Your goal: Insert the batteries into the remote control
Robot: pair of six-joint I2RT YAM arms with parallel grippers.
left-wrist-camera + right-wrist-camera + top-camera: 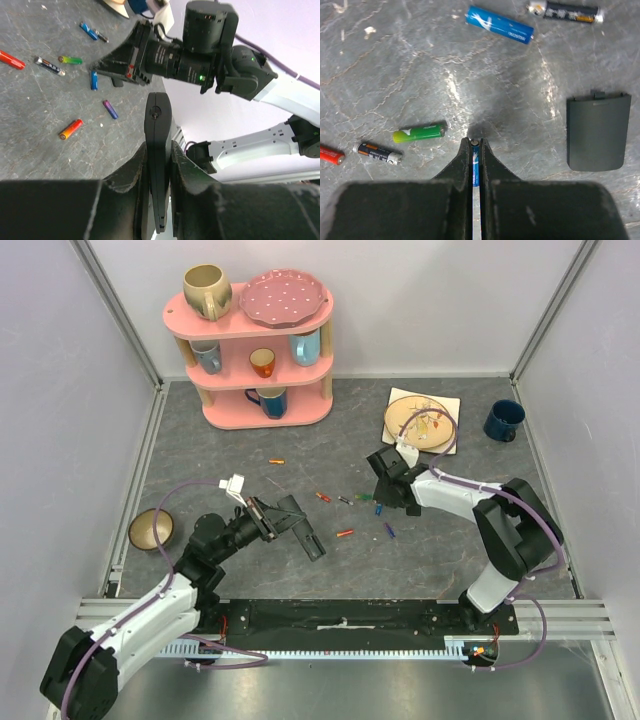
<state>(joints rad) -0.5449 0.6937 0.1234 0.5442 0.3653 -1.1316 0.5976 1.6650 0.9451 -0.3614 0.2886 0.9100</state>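
Left end effector: fingers clamped on the remote control. They grip it by its flat faces near one end, and the rest of the black bar juts out past the fingertips. From overhead, the remote control sits left of centre and angles toward the near right. As far as I can judge it is held off the counter.

Right end effector: fingers together and empty, next to a blue battery. It lies on the counter, seen through the narrow gap, with its metal end showing at the tips. Overhead, this end effector points down at the counter just right of centre. I cannot tell whether its fingertips touch the surface.

Loose batteries lie scattered on the counter between the two arms.
- The right wrist view shows a green battery, with a dark battery and a red battery beside it.
- Farther out in that view lie a second blue one and another dark one.
- An orange battery lies alone toward the shelf.

A dark battery cover lies flat on the counter, apart from the batteries.

Background:
- A pink shelf with mugs stands at the far side.
- A bowl sits at the left edge.
- A plate and a blue mug sit at the far right.
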